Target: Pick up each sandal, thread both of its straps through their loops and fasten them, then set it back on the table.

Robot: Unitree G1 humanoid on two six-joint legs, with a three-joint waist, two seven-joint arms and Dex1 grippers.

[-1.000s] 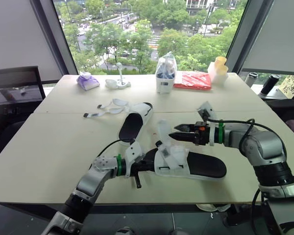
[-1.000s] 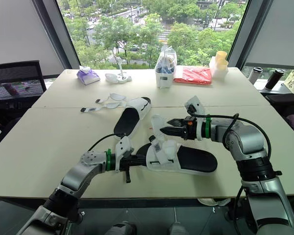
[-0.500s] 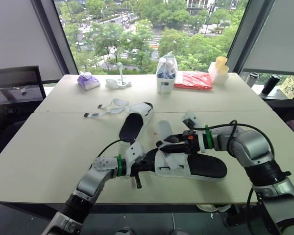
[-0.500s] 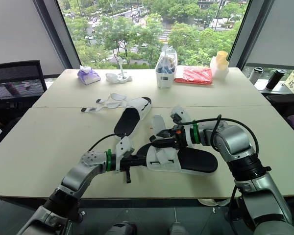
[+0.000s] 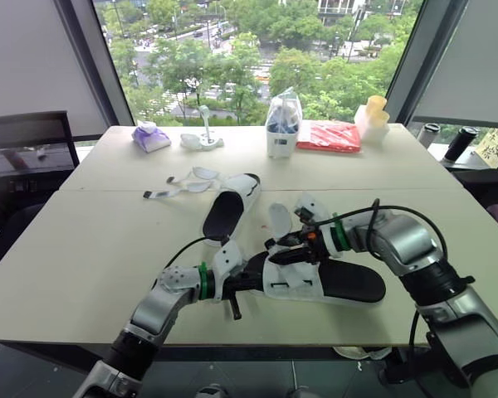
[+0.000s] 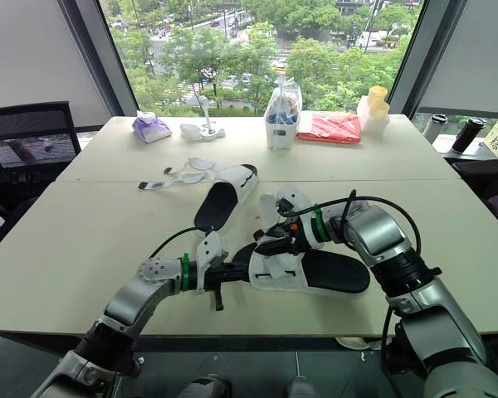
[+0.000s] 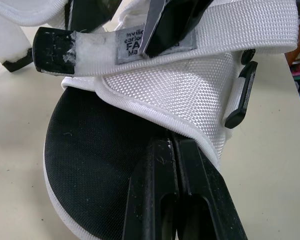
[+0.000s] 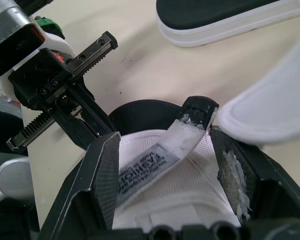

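The near sandal (image 5: 332,280), with a white upper and black footbed, lies at the table's front. My left gripper (image 5: 247,283) is at its toe end. Its fingers (image 7: 160,170) are shut together on the edge of the white upper. My right gripper (image 5: 284,249) is low over the upper and open. Its two fingers (image 8: 102,170) stand either side of the labelled strap (image 8: 152,165), whose black tip points upward. The second sandal (image 5: 230,206) lies farther back, with its loose straps (image 5: 187,181) spread on the table.
Along the far edge stand a clear bag (image 5: 282,124), a red packet (image 5: 326,135), yellow cups (image 5: 372,116), a purple tissue pack (image 5: 148,137) and a small white object (image 5: 203,138). A chair (image 5: 25,153) stands off the table's left side.
My right gripper has moved left and down from above the sandal onto its upper, and now straddles the labelled strap. The left arm and both sandals have stayed put.
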